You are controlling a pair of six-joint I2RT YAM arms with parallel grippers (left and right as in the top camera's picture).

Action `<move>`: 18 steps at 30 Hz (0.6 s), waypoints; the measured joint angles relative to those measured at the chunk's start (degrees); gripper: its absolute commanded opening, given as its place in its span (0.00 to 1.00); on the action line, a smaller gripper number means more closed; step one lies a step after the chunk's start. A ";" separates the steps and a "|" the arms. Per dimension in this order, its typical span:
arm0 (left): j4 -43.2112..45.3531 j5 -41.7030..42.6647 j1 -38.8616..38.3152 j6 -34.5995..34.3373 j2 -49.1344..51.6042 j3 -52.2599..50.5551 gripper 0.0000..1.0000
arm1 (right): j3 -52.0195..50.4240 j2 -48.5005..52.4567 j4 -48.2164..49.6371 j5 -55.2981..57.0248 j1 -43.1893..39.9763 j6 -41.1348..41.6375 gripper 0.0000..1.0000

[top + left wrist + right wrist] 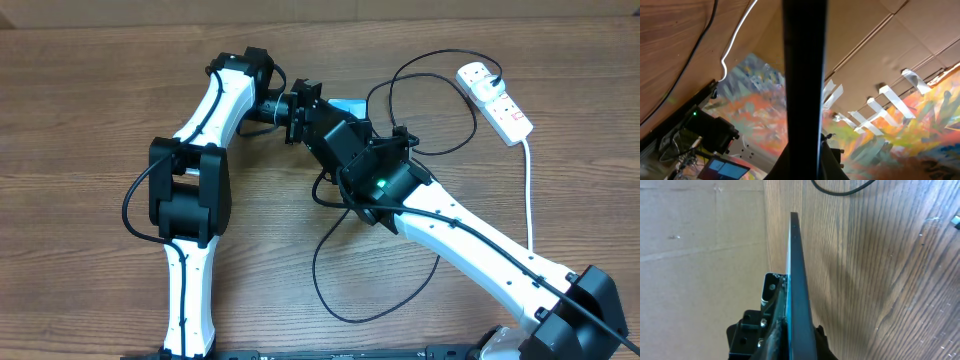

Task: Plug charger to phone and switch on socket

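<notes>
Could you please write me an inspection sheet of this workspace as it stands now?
Surface: brown wood-grain table, no damage seen.
Job's things: slim dark-edged phone with a teal screen, held between the two grippers; white oblong power strip at the far right; charger listed under cables.
Clutter: nothing seen.
Grippers: left gripper and right gripper each look shut on the phone.
Cables: thin black charger cable lies in loose loops on the table, its tip not made out; thick white cord runs from the power strip toward the near edge.
Surroundings: tan cardboard panels beyond the table.
</notes>
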 measured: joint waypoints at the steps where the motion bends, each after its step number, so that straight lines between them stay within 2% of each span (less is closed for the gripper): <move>1: 0.00 0.00 0.00 0.00 0.00 0.00 0.04 | 0.00 0.00 -0.04 0.00 0.00 -0.02 0.18; 2: 0.00 0.00 0.00 -0.02 0.00 0.00 0.04 | 0.00 0.00 -0.02 0.00 0.00 -0.02 0.31; 3: 0.09 -0.07 0.00 0.00 0.00 0.00 0.04 | 0.00 0.00 -0.13 -0.09 0.00 -0.04 0.52; 4: 0.44 -0.09 0.00 -0.02 0.00 0.00 0.04 | 0.00 0.00 -0.15 -0.35 0.02 -0.07 0.77; 5: 0.70 -0.15 0.00 0.00 0.00 0.00 0.04 | 0.00 0.00 -0.11 -0.48 0.07 -0.15 0.92; 6: 1.27 -0.24 0.00 -0.02 0.00 0.00 0.04 | 0.00 0.00 -0.11 -0.50 0.07 -0.63 1.00; 9: 3.80 -0.39 0.00 -0.02 0.00 0.00 0.04 | 0.00 -0.07 -0.13 -0.55 0.04 -4.63 1.00; 12: 6.58 -2.16 0.02 -0.02 0.00 0.00 0.04 | 0.00 -1.01 -0.24 -0.57 0.07 -12.04 1.00; 18: 10.32 -12.81 1.31 1.14 0.00 0.00 0.04 | 0.00 -9.16 -3.32 -0.70 0.07 -36.02 1.00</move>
